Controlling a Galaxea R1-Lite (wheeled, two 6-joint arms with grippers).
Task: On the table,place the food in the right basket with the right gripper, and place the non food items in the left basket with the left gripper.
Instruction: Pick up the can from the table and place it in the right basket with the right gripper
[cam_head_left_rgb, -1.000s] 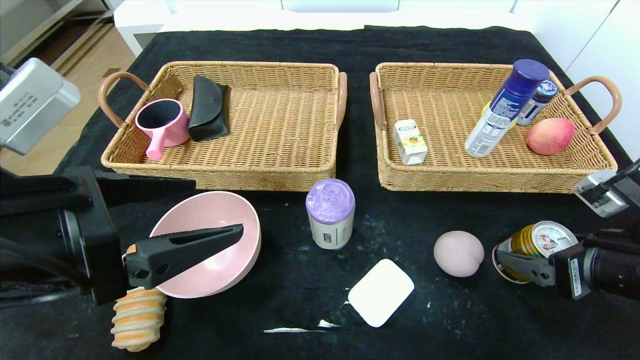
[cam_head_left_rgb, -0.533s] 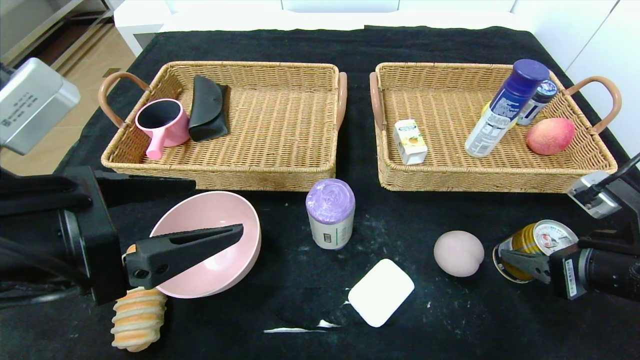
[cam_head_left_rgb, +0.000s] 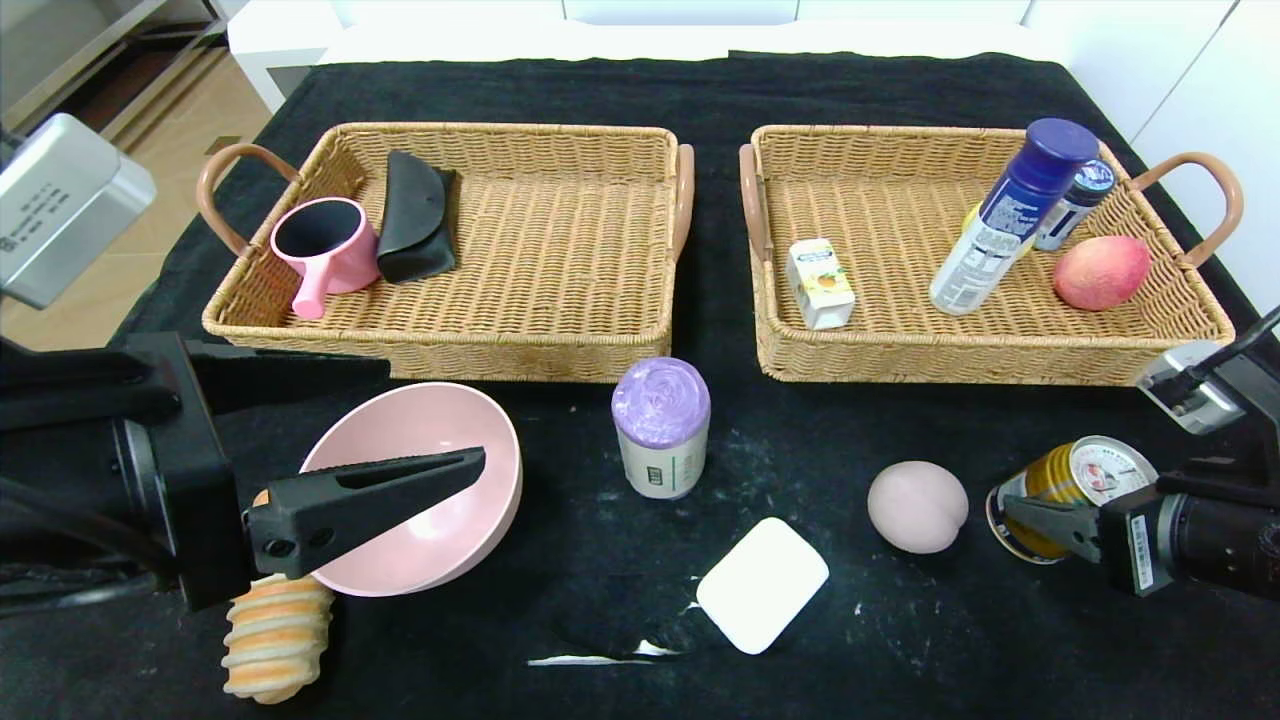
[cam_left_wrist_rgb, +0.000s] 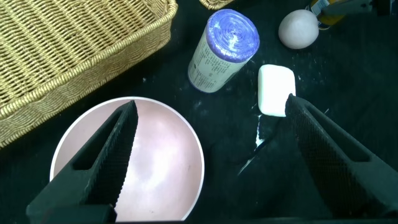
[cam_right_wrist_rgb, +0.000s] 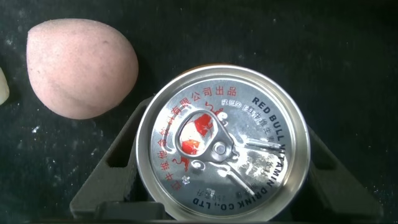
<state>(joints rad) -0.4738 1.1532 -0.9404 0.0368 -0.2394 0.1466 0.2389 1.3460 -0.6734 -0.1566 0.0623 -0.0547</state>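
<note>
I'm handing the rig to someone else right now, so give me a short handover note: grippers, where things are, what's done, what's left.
Right gripper: closed on the drink can at the table's right front, can not yet lifted.
Left gripper: open, hovering over the pink bowl, holding nothing.
Done: left basket holds the pink cup and black pouch; right basket holds the juice carton, blue bottle, small dark can and peach.
Left on the table: drink can, pink bowl, purple-topped roll, white block, pale pink egg-shaped item, spiral bread roll.
</note>
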